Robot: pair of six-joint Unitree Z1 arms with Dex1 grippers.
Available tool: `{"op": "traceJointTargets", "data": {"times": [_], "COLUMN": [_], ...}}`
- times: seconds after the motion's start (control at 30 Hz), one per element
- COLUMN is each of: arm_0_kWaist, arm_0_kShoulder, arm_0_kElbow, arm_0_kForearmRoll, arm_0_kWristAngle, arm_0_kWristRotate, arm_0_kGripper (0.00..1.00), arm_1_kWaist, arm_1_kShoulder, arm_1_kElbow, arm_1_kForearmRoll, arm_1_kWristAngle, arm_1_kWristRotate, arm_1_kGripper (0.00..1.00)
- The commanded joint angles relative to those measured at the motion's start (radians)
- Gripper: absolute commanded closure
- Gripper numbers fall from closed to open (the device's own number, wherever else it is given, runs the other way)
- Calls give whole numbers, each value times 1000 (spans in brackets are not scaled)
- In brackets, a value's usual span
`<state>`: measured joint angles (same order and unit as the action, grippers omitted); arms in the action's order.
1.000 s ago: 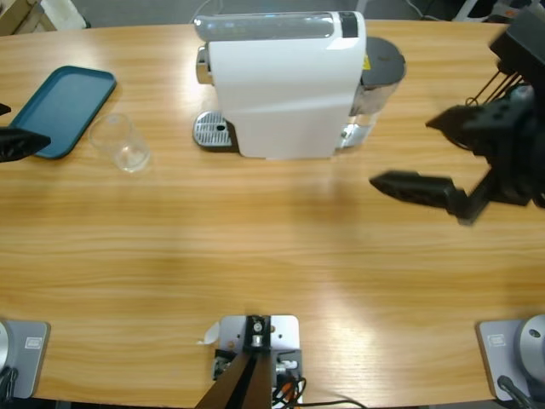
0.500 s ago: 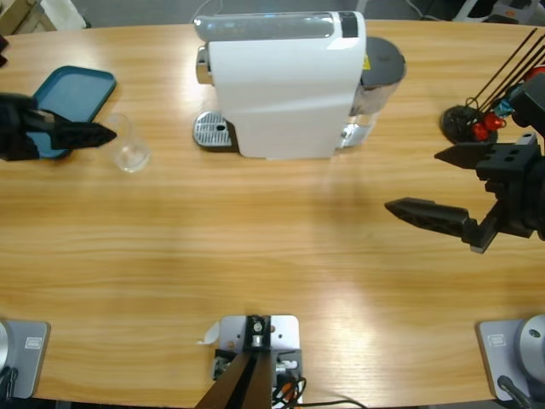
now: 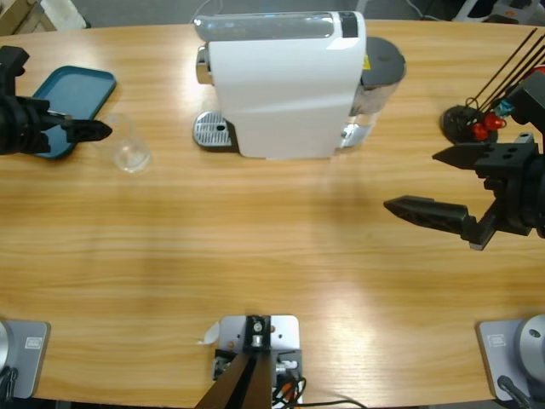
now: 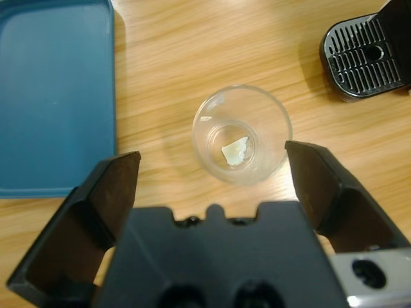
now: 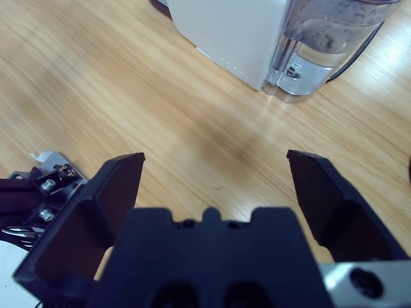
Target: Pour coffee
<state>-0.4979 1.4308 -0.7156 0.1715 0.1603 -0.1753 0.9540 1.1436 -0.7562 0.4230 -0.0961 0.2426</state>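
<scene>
Here the left claw (image 4: 209, 176) hangs wide open just left of the clear glass (image 3: 128, 145), which stands upright on the surface (image 3: 255, 247) beside the blue tray (image 3: 68, 106). No coffee shows in it. The right claw (image 3: 438, 183) gapes wide, right of the white coffee machine (image 3: 285, 81).

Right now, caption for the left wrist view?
Left tool open above an empty glass, blue tray beside it.
</scene>
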Motion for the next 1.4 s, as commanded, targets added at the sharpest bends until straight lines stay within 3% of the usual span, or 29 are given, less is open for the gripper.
{"op": "traceJointTargets", "data": {"times": [0.03,0.43,0.8,1.13,1.4], "arm_0_kWaist": [-22,-53,-40,-169,-171], "arm_0_kShoulder": [115,144,-19,-29,-13], "arm_0_kElbow": [31,36,57,108,150], "arm_0_kForearmRoll": [-58,-76,-74,-89,-128], "arm_0_kWristAngle": [-23,-55,-105,-116,-99], "arm_0_kWristRotate": [-9,-10,19,7,5], "arm_0_kGripper": [23,27,4,4,4], "arm_1_kWaist": [-35,-57,-57,-57,-57], "arm_1_kShoulder": [-8,-5,4,5,27], "arm_1_kElbow": [38,41,48,49,46], "arm_1_kForearmRoll": [-16,-23,-36,-36,-41], "arm_1_kWristAngle": [34,61,86,103,120], "arm_1_kWristRotate": [-23,-37,-46,-53,-62], "arm_1_kGripper": [0,0,0,0,0]}}
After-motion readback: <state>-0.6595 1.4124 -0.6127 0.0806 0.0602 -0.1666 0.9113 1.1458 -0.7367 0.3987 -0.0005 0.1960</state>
